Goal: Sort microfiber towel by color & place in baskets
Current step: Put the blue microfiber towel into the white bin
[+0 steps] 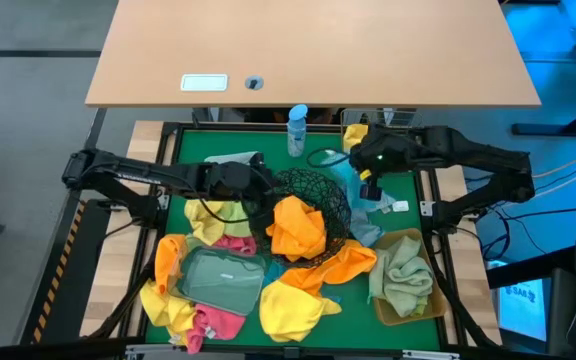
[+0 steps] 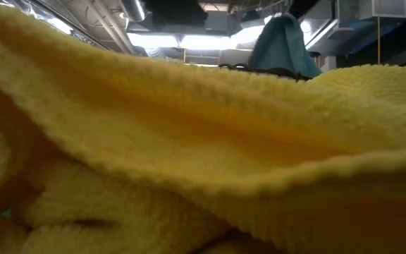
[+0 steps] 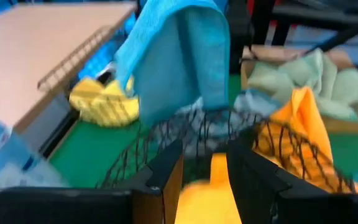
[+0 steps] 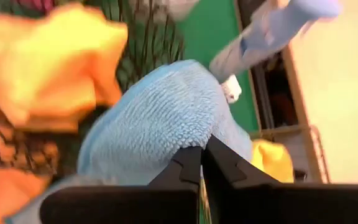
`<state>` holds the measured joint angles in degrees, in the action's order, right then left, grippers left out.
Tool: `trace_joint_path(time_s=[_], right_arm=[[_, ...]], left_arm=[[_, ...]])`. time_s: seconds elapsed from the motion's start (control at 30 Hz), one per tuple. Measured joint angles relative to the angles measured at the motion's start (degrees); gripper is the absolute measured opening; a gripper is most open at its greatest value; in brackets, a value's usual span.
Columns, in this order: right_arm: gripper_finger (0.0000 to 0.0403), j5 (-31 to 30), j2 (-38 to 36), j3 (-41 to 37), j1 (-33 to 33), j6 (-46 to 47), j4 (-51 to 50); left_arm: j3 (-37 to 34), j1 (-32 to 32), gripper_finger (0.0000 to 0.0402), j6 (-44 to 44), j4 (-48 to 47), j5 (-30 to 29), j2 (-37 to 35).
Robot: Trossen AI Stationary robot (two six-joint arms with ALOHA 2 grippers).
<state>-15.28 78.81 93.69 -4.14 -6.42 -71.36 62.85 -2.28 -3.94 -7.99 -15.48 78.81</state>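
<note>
Inside black mesh bowl (image 1: 318,195): orange towel (image 1: 296,226).

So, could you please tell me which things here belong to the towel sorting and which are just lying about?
Job:
- blue towel, pinched in right gripper
- orange towel in black mesh bowl
- green towels in tan bin

Lying about:
- blue-capped bottle

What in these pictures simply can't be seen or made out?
- Low view: a yellow towel against the lens hides nearly the whole table.
- High view: the clear plastic tray has towels around and under its edges.
- Left wrist view: blur.
</note>
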Motion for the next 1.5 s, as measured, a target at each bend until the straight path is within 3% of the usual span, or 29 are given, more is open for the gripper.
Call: trace_joint_path(time_s=[0.37,0.53,0.7,0.9,1.1,1.5], right_arm=[[0.0004,11.1,0.0,2.0,0.0,-4.8,10.7],[0.0004,13.4,0.0,2.0,0.0,-5.9,13.5],[0.0004,13.4,0.0,2.0,0.0,-6.0,14.5],[0.0004,13.4,0.0,2.0,0.0,-6.0,17.2],[0.0004,13.4,0.2,2.0,0.0,-6.0,24.4],[0.0004,13.4,0.7,2.0,0.0,-6.0,31.1]], left_arm=[[0.0,0.0,0.012,10.5,13.4,-0.2,5.5],[0.0,0.2,0.0146,12.7,15.7,-2.0,7.0],[0.0,0.4,0.0186,15.1,15.9,-5.0,7.1],[0.0,1.5,0.0219,15.2,19.4,-1.9,7.1],[0.0,2.0,0.0223,15.2,24.6,6.3,7.1],[0.0,2.0,0.0224,15.1,29.7,6.6,7.1]])
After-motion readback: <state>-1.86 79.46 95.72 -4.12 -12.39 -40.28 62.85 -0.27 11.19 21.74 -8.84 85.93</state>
